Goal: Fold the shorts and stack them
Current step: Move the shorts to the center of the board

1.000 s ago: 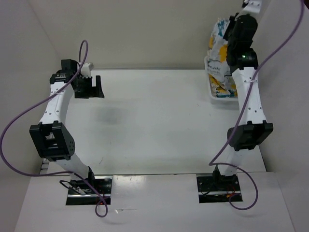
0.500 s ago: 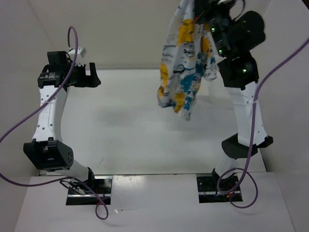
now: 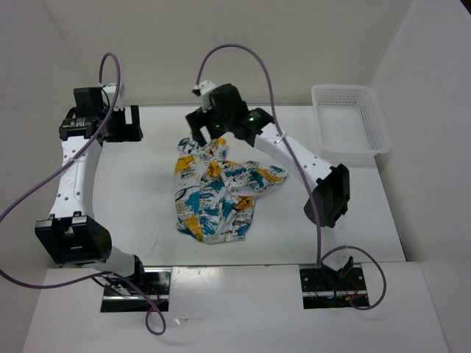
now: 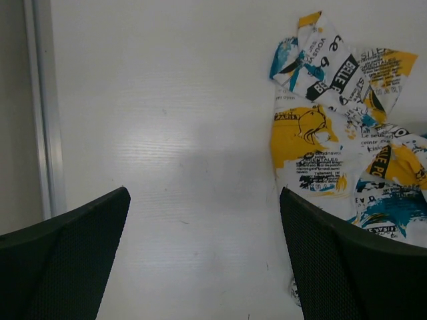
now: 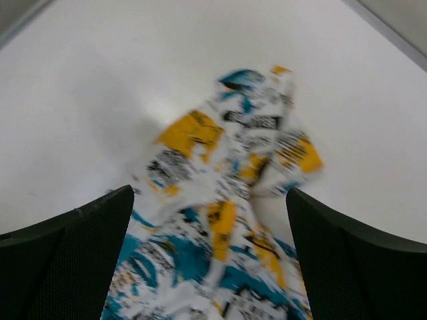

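Shorts [image 3: 217,197] lie crumpled, so I reckon I'm at flattening. Left gripper [image 3: 126,123] and right gripper [image 3: 204,137] both gape empty; next: pinch corners, spread.

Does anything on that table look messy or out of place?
Only the shorts: they lie in the middle of the table in a crumpled, twisted heap, folds bunched over each other rather than spread flat. The basket sits squarely at the far right corner and looks undamaged. Nothing is spilled.
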